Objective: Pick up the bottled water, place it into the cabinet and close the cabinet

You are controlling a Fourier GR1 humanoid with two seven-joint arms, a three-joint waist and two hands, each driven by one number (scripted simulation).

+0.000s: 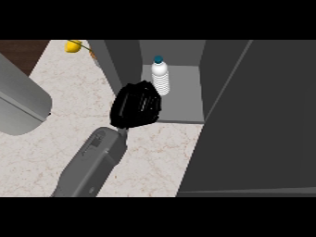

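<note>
We've got the bottled water [160, 77] standing upright inside the cabinet [186, 101], a pale ribbed bottle with a teal cap, set on the grey floor of the compartment close to its left wall. The cabinet itself is dark grey, sits on the marbled tabletop [153, 150] and is wide open, its door [269, 120] swung out to the right, filling that side of our view.

You're in a kitchen: marble tabletop [30, 152] under & left of the hand [136, 107], grey cabinet [184, 99] right beside it, door [269, 120] open.
</note>
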